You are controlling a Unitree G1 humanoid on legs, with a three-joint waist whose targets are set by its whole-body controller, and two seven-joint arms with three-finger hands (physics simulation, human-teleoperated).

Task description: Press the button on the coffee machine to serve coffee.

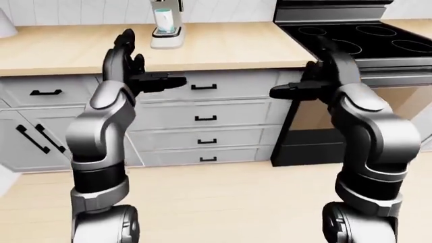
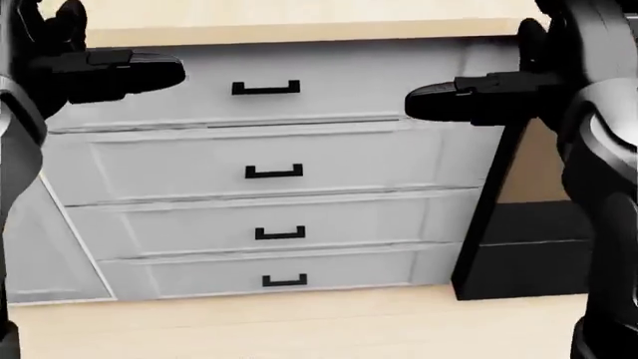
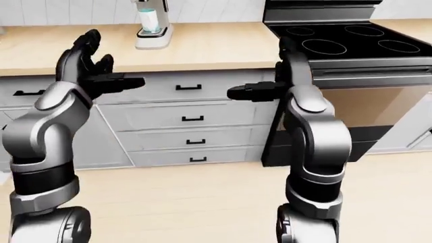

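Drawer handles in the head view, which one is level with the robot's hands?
The top handle, directly under the countertop; the other three sit lower.

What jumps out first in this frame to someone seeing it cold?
Two raised black hands, left hand and right hand, fingers spread open and empty, level with the counter. Behind them at the top, a coffee machine holding a cup; a black stove on the right.

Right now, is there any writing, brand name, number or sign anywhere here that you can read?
None: no readable text in any view.
The coffee machine on the counter shows no label or brand.
The stove and the drawers carry no lettering.
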